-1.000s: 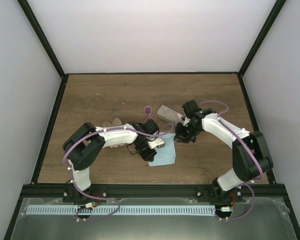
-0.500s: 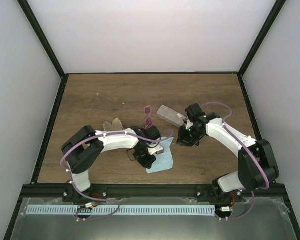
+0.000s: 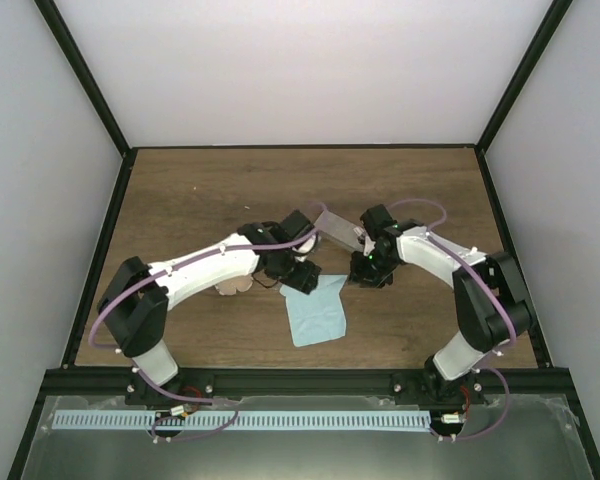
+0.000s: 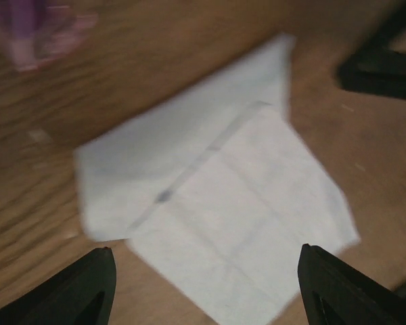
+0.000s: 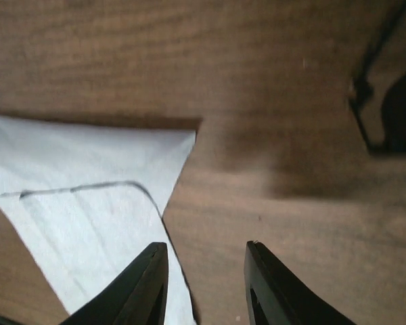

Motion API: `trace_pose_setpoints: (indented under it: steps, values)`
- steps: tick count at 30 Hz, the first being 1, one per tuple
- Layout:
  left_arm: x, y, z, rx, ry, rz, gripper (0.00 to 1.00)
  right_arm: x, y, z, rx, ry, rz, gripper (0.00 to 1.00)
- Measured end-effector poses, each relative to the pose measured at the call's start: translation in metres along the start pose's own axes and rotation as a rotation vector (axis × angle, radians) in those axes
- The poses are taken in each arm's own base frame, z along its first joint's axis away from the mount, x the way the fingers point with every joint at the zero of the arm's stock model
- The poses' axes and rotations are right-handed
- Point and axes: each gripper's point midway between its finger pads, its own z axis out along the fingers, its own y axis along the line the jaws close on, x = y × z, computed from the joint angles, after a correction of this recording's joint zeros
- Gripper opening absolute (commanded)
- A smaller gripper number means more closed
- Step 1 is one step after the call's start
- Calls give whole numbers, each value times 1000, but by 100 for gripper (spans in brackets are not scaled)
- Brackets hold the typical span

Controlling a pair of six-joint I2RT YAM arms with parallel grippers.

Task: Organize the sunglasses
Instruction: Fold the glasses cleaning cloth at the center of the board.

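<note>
Sunglasses: purple blur; I judge them light, fragile; grip the frame, not lenses.
Left pincer: spread, empty.
Right pincer: slightly parted, empty.

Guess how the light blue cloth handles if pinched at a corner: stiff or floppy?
Probably floppy: the cloth lies flat and thin on the table, fold creases visible. Likely very light, so a push may bunch it on the wood. Its folded-over layer could open when lifted.
</note>
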Motion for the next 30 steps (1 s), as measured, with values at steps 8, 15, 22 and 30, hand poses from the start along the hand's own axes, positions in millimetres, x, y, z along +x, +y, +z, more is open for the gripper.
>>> trace_pose_setpoints:
  steps: [8, 15, 22, 30]
  values:
    - [24, 68, 5, -166, -11, -332, 45, -14, 11, 17, 53, -13, -100, 32]
    - [40, 71, 19, -175, 12, -395, 37, 4, 19, 30, 71, 32, -160, 30]
    - [33, 64, 34, -149, -2, -404, 37, 21, 16, 39, 91, 69, -194, 24]
    - [37, 45, 48, -118, 9, -368, 37, 25, 18, 40, 81, 61, -215, 27]
